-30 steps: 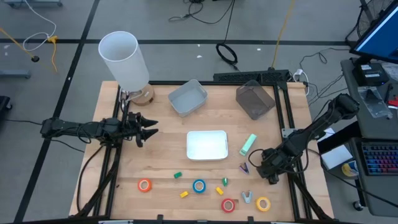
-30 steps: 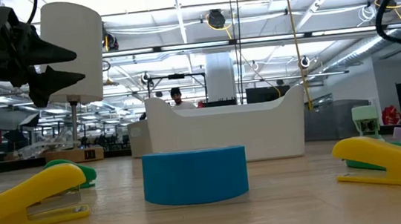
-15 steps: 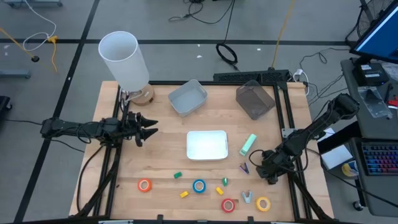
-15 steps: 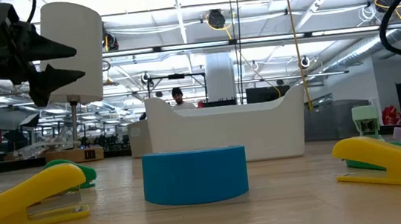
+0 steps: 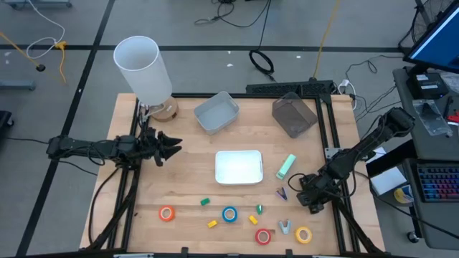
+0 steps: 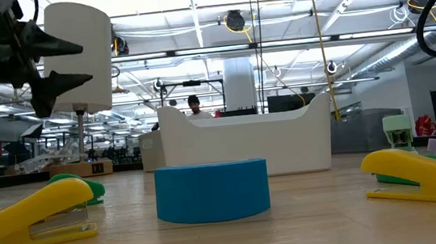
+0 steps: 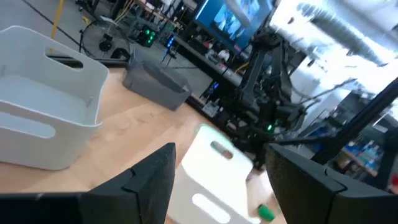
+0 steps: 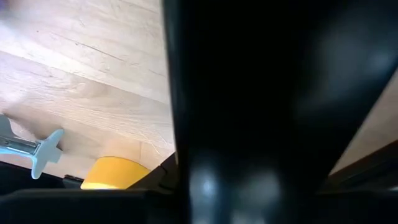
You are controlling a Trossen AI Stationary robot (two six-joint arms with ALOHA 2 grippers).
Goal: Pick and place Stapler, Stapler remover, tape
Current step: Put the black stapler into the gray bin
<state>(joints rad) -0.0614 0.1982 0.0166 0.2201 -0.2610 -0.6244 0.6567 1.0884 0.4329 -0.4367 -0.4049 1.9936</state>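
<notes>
Four tape rolls lie flat near the table's front edge: orange (image 5: 166,213), blue (image 5: 229,213), red (image 5: 263,236) and yellow (image 5: 303,234). A mint stapler (image 5: 286,166) lies right of the white tray (image 5: 239,166). A purple staple remover (image 5: 282,193) and a grey one (image 5: 285,227) lie at the front right. My right gripper (image 5: 294,188) hangs low right beside the purple remover; whether it touches it is hidden. My left gripper (image 5: 172,149) hovers open and level over the table's left side, holding nothing.
Small yellow staplers (image 6: 37,214) (image 6: 414,174) and green ones (image 5: 205,202) lie among the rolls. A pale bin (image 5: 216,112) and a dark bin (image 5: 294,115) stand at the back. A white cylinder (image 5: 143,68) stands at the back left.
My left gripper has rolled a little about its own axis without leaving its place, and it stays open. Nothing on the table has moved.
</notes>
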